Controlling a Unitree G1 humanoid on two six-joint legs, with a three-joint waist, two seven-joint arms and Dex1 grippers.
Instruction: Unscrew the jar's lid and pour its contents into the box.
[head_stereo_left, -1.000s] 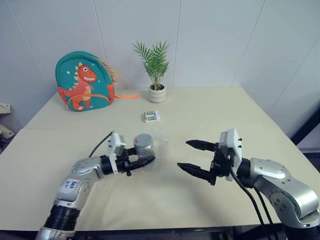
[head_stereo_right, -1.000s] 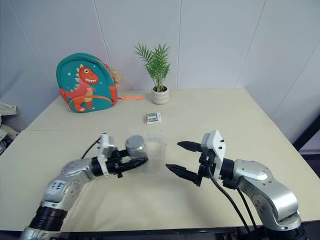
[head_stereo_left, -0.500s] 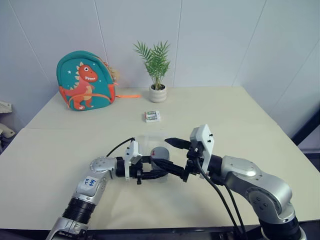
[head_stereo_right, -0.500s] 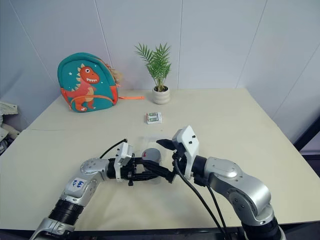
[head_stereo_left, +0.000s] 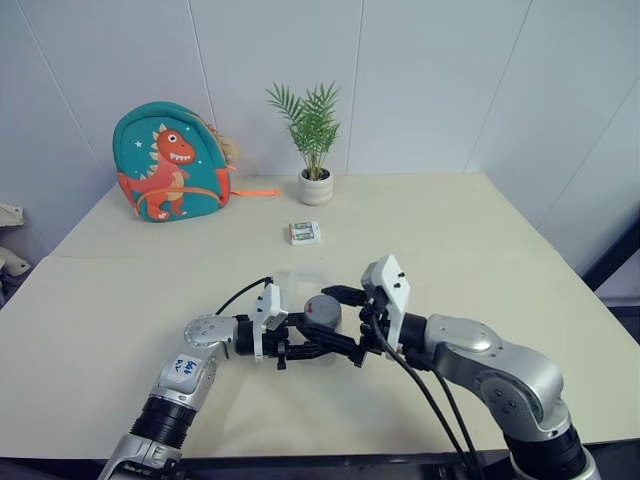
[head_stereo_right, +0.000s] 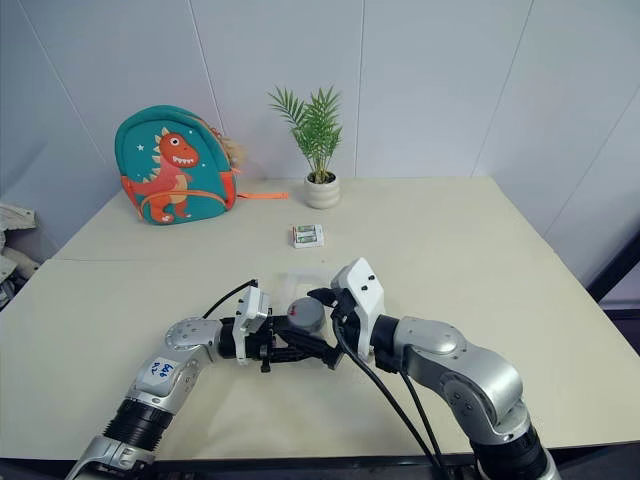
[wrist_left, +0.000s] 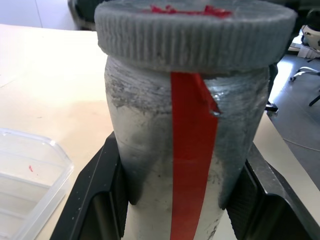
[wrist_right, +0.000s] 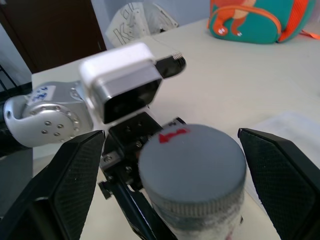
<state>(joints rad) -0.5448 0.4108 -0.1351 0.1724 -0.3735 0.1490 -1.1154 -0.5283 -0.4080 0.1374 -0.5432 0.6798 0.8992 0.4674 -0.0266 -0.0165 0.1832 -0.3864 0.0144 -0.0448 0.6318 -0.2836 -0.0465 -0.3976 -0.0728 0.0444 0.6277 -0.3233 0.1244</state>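
Observation:
My left gripper (head_stereo_left: 328, 338) is shut on the body of the silvery-grey jar (head_stereo_left: 322, 318), holding it upright just above the table. A red strip runs down the jar's side (wrist_left: 192, 150). The ribbed grey lid (wrist_right: 192, 167) is on the jar and has a red mark on top. My right gripper (head_stereo_left: 343, 323) is open, with one finger (wrist_right: 75, 185) on each side of the lid and a gap to it on both sides. The clear plastic box (head_stereo_left: 300, 281) lies on the table just behind the jar. The contents are hidden inside the jar.
A teal dinosaur backpack (head_stereo_left: 170, 162) stands at the far left by the wall. A potted plant in a white pot (head_stereo_left: 314, 186) is at the far middle. A small white-and-green packet (head_stereo_left: 303, 232) lies between the plant and the box.
My right gripper has swung left from open space until its fingers flank the lid. My left gripper carried the jar right and slightly down, then held still.

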